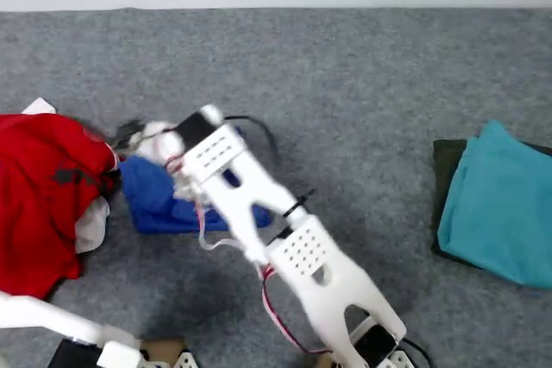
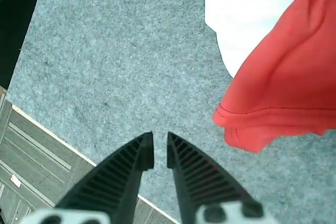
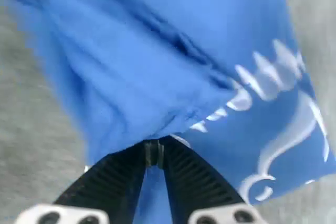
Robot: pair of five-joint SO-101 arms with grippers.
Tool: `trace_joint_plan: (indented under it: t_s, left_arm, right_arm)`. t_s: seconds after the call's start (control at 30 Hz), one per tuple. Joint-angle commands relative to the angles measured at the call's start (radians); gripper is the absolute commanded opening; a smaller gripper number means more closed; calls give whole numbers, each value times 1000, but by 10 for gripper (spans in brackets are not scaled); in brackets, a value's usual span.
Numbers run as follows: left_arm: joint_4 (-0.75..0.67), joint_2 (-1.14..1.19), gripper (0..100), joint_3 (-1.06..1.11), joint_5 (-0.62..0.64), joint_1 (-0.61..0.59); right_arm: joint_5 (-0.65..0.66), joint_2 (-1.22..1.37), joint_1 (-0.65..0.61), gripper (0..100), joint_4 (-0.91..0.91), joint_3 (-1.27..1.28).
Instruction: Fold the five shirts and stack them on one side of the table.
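A blue shirt (image 1: 159,200) with white print lies bunched at centre left of the grey table. My right gripper (image 3: 155,153) is shut on a fold of the blue shirt (image 3: 173,66), the cloth pinched between its tips; in the high view that gripper (image 1: 181,165) sits over the shirt's far edge. A red shirt (image 1: 43,196) lies at the left edge over a white shirt (image 1: 93,223). My left gripper (image 2: 160,150) hangs part open and empty above bare table, close to the red shirt's hem (image 2: 283,87) and the white shirt (image 2: 244,14).
A teal shirt (image 1: 500,204) lies folded on a dark green one (image 1: 447,161) at the right side. The table edge (image 2: 58,140) and wooden floor lie close below my left gripper. Cables trail from the right arm (image 1: 302,256).
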Motion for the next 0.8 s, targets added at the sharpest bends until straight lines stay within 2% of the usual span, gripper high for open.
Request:
trace_joint_plan:
  t_s: [0.0, 0.13, 0.27, 0.4, 0.5, 0.67, 0.77]
  left_arm:
    - [-17, -8, 51, -4, -5, -8]
    - [-17, -5, 51, -4, -5, -8]
    - [-17, -5, 51, -4, -5, -8]
    - [-18, -5, 51, -4, -5, -6]
    - [-18, -5, 51, -4, -5, -5]
    - [-18, -6, 51, -5, -3, -11]
    - [-18, -11, 51, -8, -3, -35]
  right_arm:
    - [3, -119, -59, 10, 44, -58]
    - [9, -216, -73, 10, 42, -34]
    - [11, -275, -8, 10, 39, -26]
    - [11, -228, 39, 10, 38, -15]
    - [5, -157, 27, 10, 38, -15]
    - [2, -125, -62, 10, 36, -18]
    - [3, -114, -27, 14, 1, -34]
